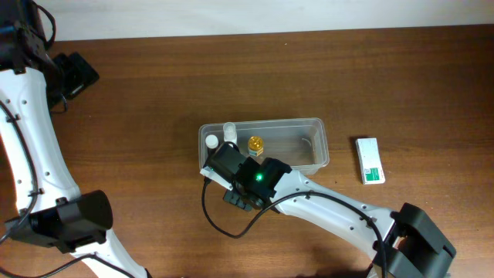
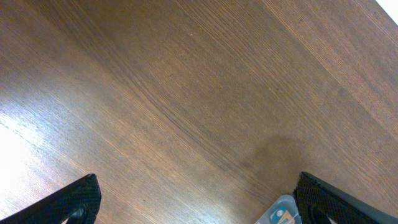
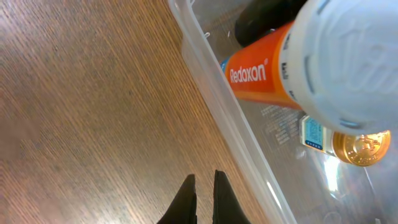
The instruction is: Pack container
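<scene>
The clear container [image 1: 309,127] lies near the middle of the bench [image 1: 154,93], its long side running from 9 to 3 o'clock. Toward its 9 o'clock end it holds an orange tube [image 3: 261,71] with a white cap and a gold-lidded bottle [image 1: 255,144]. The right pincer [image 3: 204,180] is at the container's 7 o'clock corner, just outside the wall, closed and holding nothing. A white-and-green carton [image 1: 370,161] lies apart at 3 o'clock. The left pincer [image 2: 199,186], far off at 10 o'clock, is spread wide over the bench, empty.
</scene>
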Robot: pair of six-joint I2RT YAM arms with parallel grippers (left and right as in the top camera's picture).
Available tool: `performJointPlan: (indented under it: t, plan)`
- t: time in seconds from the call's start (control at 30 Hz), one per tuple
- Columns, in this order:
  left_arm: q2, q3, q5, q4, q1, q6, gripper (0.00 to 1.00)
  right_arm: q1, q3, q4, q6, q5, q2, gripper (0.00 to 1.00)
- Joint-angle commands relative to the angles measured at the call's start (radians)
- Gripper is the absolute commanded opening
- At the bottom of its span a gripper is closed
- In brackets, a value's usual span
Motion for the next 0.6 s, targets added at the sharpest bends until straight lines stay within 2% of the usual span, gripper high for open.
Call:
performJointPlan:
  t: [0.0,0.57]
  plan:
    - [-0.010,0.010,0.003,0.000,0.002,0.016,1.00,-0.006,-0.020,0.003,0.021,-0.013,0.008,0.04]
    - [-0.010,0.010,0.003,0.000,0.002,0.016,1.00,-0.104,-0.032,0.064,0.032,-0.006,0.019,0.04]
